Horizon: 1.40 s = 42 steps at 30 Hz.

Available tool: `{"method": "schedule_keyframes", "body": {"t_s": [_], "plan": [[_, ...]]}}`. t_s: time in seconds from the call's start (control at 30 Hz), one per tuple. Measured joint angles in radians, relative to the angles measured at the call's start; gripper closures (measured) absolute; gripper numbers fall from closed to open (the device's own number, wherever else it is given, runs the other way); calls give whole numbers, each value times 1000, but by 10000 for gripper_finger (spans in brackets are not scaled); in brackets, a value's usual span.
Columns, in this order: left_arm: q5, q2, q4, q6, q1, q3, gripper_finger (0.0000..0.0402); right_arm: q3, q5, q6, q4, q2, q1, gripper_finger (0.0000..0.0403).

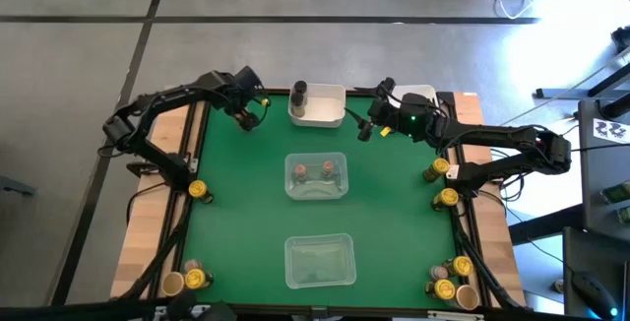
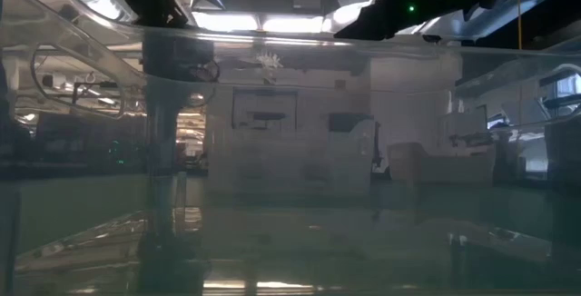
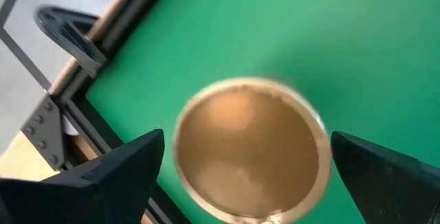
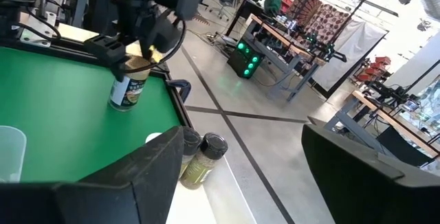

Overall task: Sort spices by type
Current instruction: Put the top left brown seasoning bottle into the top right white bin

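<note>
Green surface (image 1: 246, 213) framed by wood rails, grey floor all round. My left claw (image 1: 242, 112) hovers at the far-left corner, fingers spread wide, straight above a tan-lidded jar (image 3: 251, 148) standing upright, axis vertical, lid centred between the fingers; the left wrist view shows them straddling its lid (image 4: 135, 64). Right claw (image 1: 372, 124) waits open near the far white bin (image 1: 317, 114), which holds two jars (image 4: 199, 157). Left arm is plainly nearer; I judge a straight descent and close comes next. Other jars sit along both side rails.
</note>
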Motion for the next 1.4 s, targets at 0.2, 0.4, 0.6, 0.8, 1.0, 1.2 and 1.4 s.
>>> {"method": "schedule_keyframes", "body": {"t_s": [0.2,0.4,0.6,0.8,1.0,1.2,1.4], "plan": [[18,0,36,4,0,-53,33,0,0,0,1,0,0,107],[88,0,88,30,-4,-83,101,0,0,0,7,0,0,107],[82,-1,90,58,-47,-83,167,0,0,0,7,0,0,107],[90,0,76,32,-146,-62,180,0,0,0,8,0,0,107],[90,0,101,4,-230,-21,182,0,-10,25,31,0,0,107],[88,0,153,-24,-262,-6,192,0,-34,33,46,0,0,107],[101,0,225,-29,-263,-6,193,0,-34,34,44,0,0,107]]}}
